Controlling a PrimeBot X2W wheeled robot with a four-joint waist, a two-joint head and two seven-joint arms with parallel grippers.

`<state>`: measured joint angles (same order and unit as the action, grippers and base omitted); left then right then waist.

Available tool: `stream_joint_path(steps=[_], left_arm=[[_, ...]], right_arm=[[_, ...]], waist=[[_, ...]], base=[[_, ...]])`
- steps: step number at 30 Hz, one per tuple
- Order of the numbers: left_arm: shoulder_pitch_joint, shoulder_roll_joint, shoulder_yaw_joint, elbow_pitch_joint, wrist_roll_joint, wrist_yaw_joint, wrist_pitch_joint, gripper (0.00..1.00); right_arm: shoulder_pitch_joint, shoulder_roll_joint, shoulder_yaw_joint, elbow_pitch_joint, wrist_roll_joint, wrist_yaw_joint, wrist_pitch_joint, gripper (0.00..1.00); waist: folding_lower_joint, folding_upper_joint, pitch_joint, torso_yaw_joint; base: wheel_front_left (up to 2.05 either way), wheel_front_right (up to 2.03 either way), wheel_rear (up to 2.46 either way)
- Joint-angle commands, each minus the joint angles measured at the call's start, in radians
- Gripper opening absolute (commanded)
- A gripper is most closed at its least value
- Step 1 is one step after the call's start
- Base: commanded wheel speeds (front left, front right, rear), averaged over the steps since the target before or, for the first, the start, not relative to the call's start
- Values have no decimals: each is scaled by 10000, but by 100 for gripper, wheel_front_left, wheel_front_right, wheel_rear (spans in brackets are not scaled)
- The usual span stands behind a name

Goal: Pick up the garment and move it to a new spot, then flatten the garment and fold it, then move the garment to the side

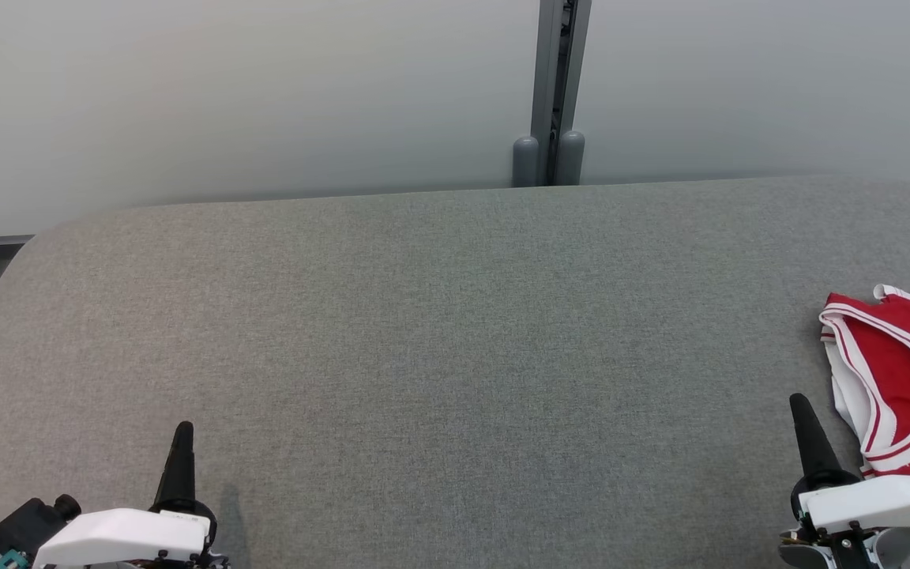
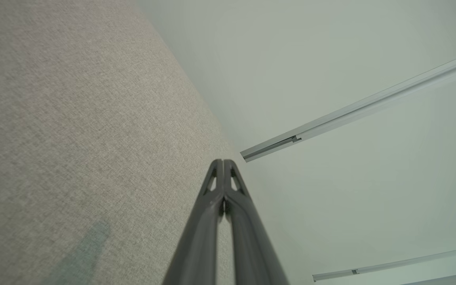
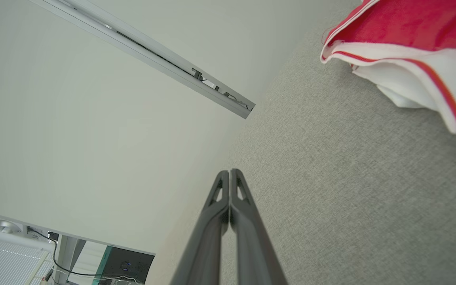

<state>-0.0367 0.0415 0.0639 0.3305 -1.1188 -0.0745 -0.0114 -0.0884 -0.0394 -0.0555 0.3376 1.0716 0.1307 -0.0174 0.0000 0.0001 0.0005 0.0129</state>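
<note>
1. Red jersey (image 1: 897,371): lies at the 3 o'clock edge of the grey table (image 1: 423,316), near your right gripper (image 1: 799,400).
2. Right gripper and left gripper (image 1: 183,428): fingers pressed together, empty.
3. Likely soft, light and limp; pinch its striped edge.

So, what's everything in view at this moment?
Red fabric garment with white, red-striped trim: one, red and white, bunched at the surface's right edge.
Grey woven-fabric padded surface: one, grey, spans the head view.
Pale wall panels: two, off-white, behind the surface.
Grey metal post: one, grey, between the panels.
Left fingers: one pair, dark, shut, lower left, holding nothing.
Right fingers: one pair, dark, shut, lower right, beside the garment without touching it.
</note>
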Motion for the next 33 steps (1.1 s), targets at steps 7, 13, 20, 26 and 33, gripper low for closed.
stream_joint_path(steps=[7, 13, 20, 26, 33], left_arm=[[-345, 73, 127, -234, -785, -134, 198, 0], [-428, 77, 177, -325, -1351, -190, 338, 0], [-476, 83, 241, -421, -1976, -255, 500, 0], [-542, 88, 293, -507, -2479, -321, 630, 0], [-613, 95, 345, -594, -3035, -384, 787, 0]], right_arm=[[-184, -97, -126, -255, 873, 2, 226, 0], [-194, -105, -192, -348, 1491, 2, 381, 0], [-209, -112, -257, -462, 2177, 2, 545, 0], [-223, -119, -319, -553, 2733, 2, 693, 0], [-234, -123, -387, -644, 3344, 2, 830, 0]], waist=[[0, -1, 3, -14], [0, -1, 5, -27], [0, -1, 8, -42], [0, -1, 11, -55], [0, -1, 14, -70]], base=[[0, 0, 0], [0, 0, 0], [0, 0, 0], [0, 0, 0], [0, 0, 0]])
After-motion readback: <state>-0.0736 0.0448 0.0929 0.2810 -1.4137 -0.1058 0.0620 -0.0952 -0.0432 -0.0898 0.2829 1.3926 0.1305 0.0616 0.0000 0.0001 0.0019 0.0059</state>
